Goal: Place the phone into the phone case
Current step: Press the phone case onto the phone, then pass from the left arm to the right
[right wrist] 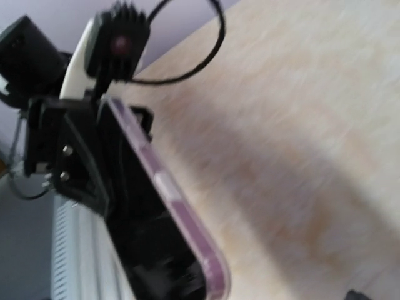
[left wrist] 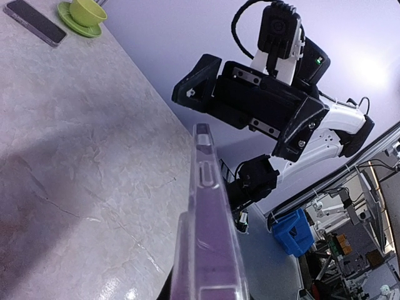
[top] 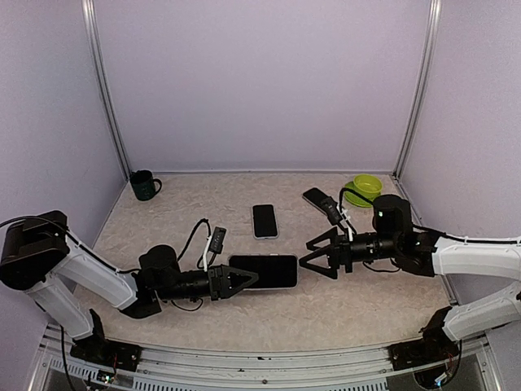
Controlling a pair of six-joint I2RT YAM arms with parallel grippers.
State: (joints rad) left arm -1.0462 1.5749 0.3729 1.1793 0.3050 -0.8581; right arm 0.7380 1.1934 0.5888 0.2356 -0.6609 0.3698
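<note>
My left gripper (top: 247, 278) is shut on the near end of a purple translucent phone case (top: 264, 271) and holds it level, well above the table. A black glossy face fills the case's rim in the right wrist view (right wrist: 164, 187). In the left wrist view the case (left wrist: 206, 237) shows edge-on. My right gripper (top: 309, 253) is open and empty, a short way right of the case's free end, facing it; it also shows in the left wrist view (left wrist: 244, 115). A second black phone (top: 264, 221) lies flat on the table behind the case.
A third phone (top: 320, 200) lies at the back right beside a green cup on a saucer (top: 366, 186); both show in the left wrist view, phone (left wrist: 34, 22) and cup (left wrist: 84, 12). A dark green mug (top: 144, 186) stands at the back left. Walls enclose three sides.
</note>
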